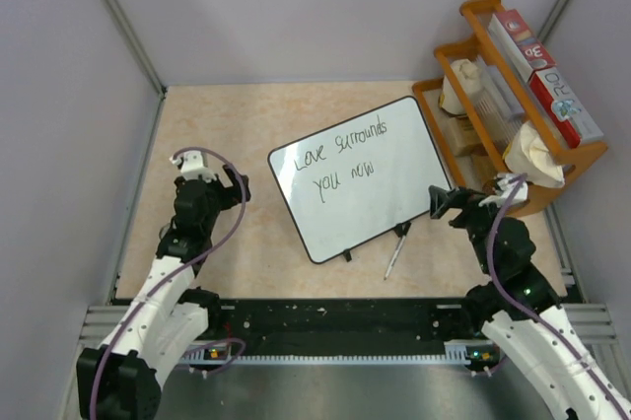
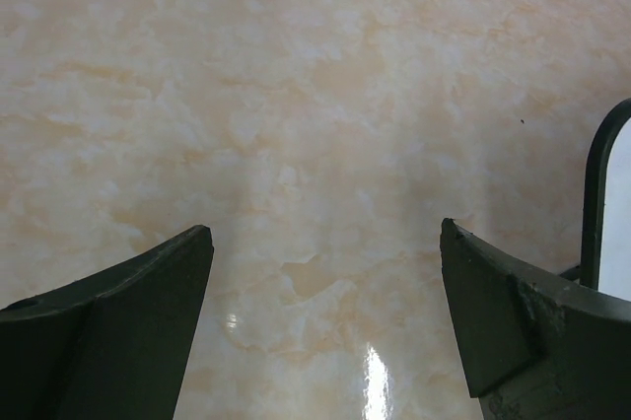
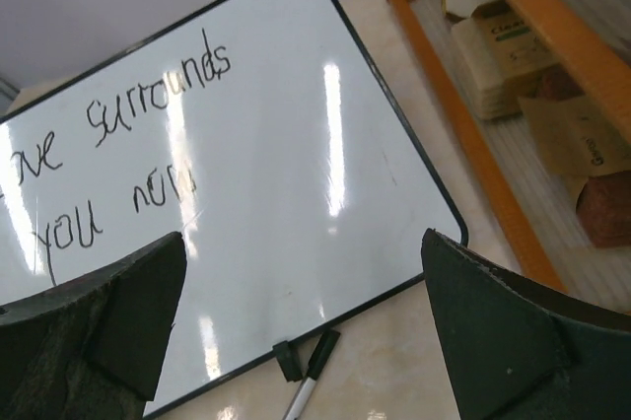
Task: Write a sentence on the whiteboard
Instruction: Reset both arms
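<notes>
- Apparently the writing is done: the whiteboard [image 1: 360,178] reads "Love surrounds you now" in two lines, and the marker [image 1: 396,250] lies on the table [image 1: 246,124], just off the board's near edge beside a foot.
- Right claw [image 1: 441,201] hangs by the board's near-right corner, jaws spread wide and holding nothing.
- Left claw [image 1: 202,166] is also wide open and empty, over bare table left of the board.
- To finish well, I would back the right claw up and away, so it neither smears the ink nor nudges the marker.
- Board lies flat, mid-table, beside the rack [image 1: 532,95].
- Its long axis runs from near-left to far-right. The feet face the arms, and the text rises to the right.
</notes>
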Tool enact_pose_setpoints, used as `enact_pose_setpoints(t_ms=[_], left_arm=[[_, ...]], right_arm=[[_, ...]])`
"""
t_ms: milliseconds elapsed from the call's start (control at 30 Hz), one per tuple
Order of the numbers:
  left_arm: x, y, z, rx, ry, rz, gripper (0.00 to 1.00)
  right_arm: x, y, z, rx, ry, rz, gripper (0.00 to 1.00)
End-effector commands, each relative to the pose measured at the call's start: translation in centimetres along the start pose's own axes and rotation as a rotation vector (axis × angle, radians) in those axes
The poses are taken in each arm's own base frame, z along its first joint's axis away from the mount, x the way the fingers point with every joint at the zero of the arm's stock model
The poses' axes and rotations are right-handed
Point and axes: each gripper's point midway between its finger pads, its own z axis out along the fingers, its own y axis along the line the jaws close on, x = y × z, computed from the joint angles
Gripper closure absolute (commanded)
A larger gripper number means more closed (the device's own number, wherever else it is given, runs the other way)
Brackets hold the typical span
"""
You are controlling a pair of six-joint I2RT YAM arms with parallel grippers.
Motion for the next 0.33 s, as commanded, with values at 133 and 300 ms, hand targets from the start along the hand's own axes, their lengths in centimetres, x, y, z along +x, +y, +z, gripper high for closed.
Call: enact_pose_setpoints(t_ms=[133, 300], left_arm=[[-1.4, 0.6, 0.1, -0.020, -0.099, 0.021, 0.01], [-1.4, 0.6, 0.4, -0.005, -0.130, 0.065, 0.01]], right_arm=[[-3.7, -3.3, -0.7, 0.122, -0.270, -0.104, 0.01], [-1.6, -5.8, 0.8, 0.236, -0.300, -0.151, 0.01]])
